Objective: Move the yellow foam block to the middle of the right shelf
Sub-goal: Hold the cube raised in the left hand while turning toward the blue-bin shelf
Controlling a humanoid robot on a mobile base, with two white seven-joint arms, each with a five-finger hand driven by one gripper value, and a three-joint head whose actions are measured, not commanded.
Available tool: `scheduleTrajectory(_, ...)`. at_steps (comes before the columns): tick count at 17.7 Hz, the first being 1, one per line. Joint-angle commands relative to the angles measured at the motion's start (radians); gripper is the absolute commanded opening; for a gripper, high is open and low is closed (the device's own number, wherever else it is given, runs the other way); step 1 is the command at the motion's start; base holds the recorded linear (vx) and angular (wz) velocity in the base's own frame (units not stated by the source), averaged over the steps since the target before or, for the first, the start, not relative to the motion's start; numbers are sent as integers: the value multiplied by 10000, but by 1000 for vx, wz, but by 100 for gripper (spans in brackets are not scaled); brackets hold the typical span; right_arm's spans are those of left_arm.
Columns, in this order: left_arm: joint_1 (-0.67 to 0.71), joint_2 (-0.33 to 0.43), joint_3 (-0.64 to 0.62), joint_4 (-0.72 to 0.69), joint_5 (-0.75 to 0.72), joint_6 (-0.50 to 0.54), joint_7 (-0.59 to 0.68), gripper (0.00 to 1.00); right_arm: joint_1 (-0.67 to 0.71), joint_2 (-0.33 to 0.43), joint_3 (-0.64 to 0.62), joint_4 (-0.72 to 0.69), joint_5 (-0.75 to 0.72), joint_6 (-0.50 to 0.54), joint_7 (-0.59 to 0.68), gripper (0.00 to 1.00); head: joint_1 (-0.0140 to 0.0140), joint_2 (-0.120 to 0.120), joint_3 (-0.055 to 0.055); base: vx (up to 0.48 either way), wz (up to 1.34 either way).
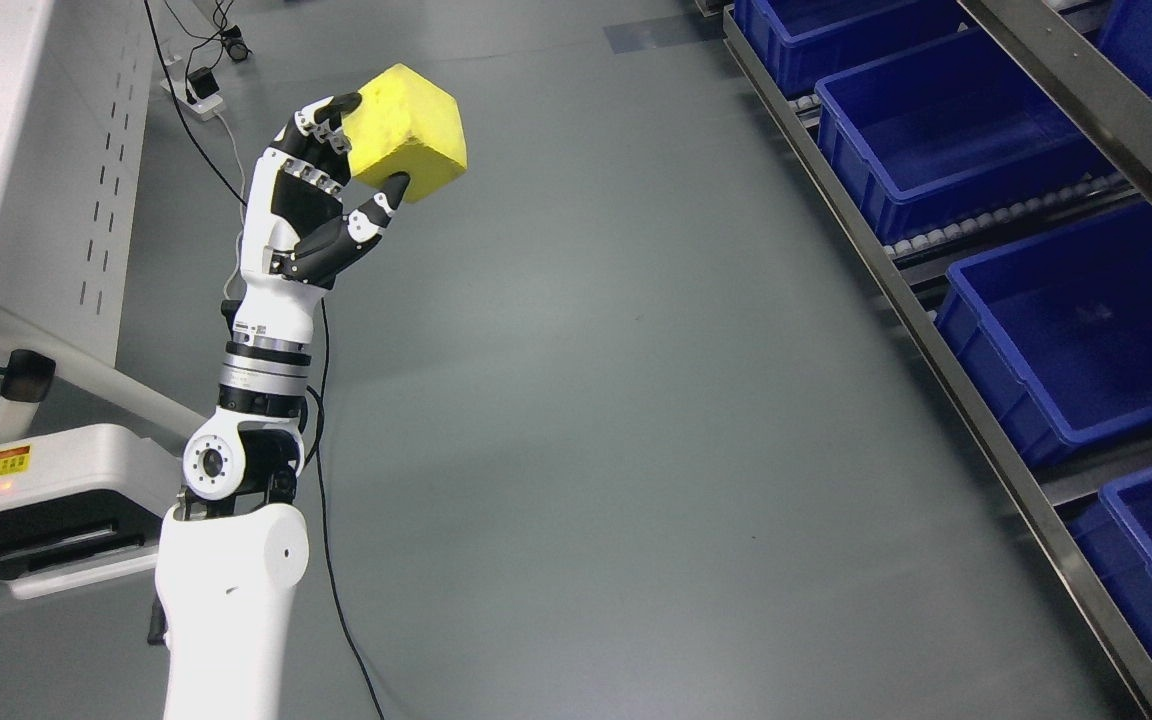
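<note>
While the left hand (336,180) pinched the yellow block (408,132) aloft for carrying, the shelf (936,330) stood well apart.

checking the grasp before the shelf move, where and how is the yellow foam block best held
Grip the yellow foam block across two opposite flat faces, coming from its left side, as the left hand does now: fingers over the top edge, thumb under the lower face. It is a plain cube held tilted in the air, so parallel faces give the surest pinch; being foam, it probably needs only light pressure.
</note>
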Motion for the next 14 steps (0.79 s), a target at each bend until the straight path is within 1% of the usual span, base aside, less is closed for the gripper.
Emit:
scheduleTrajectory(1,350,172,-1097,-417,-2,-32,-18,32,-31,-175,0,-174,0,-3,1,100,0,0,0,294,-41)
scheduleTrajectory(7,964,172,-974,-955,-2,-78,-94,32,-31,-175,0,-174,0,-3,1,100,0,0,0,285,-47)
scheduleTrajectory(14,1041,172,-974,-1124,-2,-78,-94,32,-31,-175,0,-174,0,-3,1,100,0,0,0,281,-31)
